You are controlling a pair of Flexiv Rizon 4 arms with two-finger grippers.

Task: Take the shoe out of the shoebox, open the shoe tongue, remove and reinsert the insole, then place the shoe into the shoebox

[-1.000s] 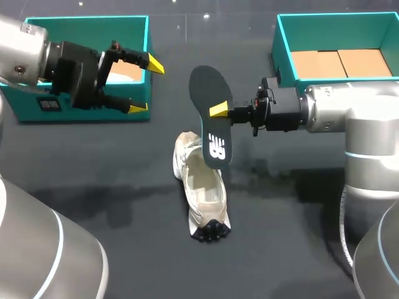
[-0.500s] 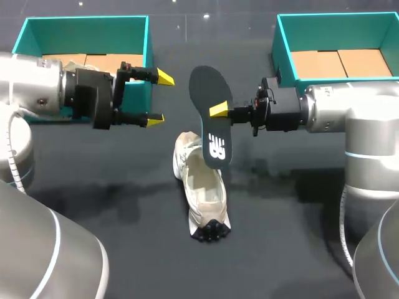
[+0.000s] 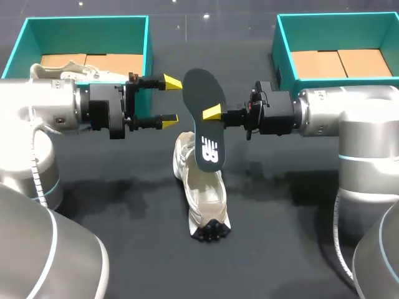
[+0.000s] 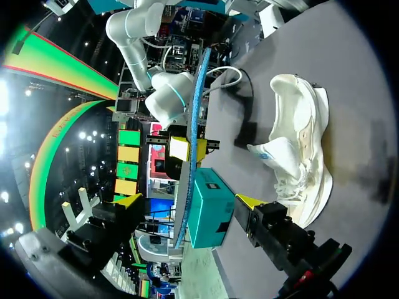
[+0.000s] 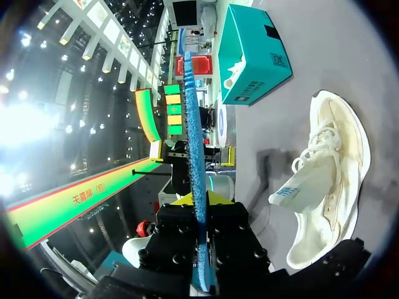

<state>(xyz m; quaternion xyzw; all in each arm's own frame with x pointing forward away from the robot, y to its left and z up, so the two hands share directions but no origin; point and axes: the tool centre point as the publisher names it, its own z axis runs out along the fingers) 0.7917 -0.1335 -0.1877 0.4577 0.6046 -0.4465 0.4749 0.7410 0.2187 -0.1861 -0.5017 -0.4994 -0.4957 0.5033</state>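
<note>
Dark tabletop fills the scene, with my two arms meeting over its middle. A teal shoebox stands at the far left with a second pale shoe in it, and another teal box stands at the far right.

Between them, nearer, the white shoe lies on its sole outside either box, its tongue folded up and its inside bare. The dark insole hangs clear above the shoe's far end. It is clamped edge-on in the right gripper, whose fingers press its two faces.

Over the last second the left arm has swung in from beside the left box. The left gripper now sits just beside the insole's left edge, fingers apart and not touching it. From the left wrist the insole stands ahead, in line with the gap between the fingers. The right arm has nudged the insole slightly left. I judge removal done and a handover or two-handed reinsertion about to start.

A white logo marks the insole's near half. The shoe's tongue carries blue print, and the left box wears a dark label and a square code. None of it is legible enough to read.
</note>
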